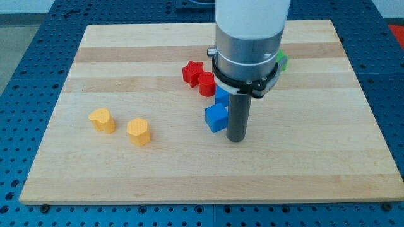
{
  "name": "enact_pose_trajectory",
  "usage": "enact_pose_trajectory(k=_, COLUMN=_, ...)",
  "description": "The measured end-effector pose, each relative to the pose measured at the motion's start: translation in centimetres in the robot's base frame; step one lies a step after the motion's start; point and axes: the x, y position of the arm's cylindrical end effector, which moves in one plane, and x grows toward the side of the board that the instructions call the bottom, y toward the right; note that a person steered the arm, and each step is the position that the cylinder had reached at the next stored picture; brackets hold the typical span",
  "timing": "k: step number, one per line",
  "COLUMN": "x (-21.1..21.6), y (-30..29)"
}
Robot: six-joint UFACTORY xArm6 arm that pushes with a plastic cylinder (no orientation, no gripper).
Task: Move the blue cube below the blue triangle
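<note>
The blue cube (pixel 216 118) lies near the middle of the wooden board (pixel 126 63). The blue triangle (pixel 221 96) sits just above it, partly hidden behind the arm. My tip (pixel 236 139) rests on the board right beside the blue cube, at its lower right, touching or nearly touching it. The rod and the arm's wide body cover the area above the tip.
A red star (pixel 192 71) and a red rounded block (pixel 206 84) lie above and left of the blue blocks. Two yellow blocks (pixel 102 119) (pixel 138 131) lie at the left. A green block (pixel 282 61) peeks out behind the arm at the right.
</note>
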Motion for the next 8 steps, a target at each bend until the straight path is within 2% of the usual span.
enact_pose_trajectory(k=1, x=-0.5, y=0.0)
enact_pose_trajectory(k=3, x=2.6, y=-0.4)
enact_pose_trajectory(k=8, x=0.1, y=-4.0)
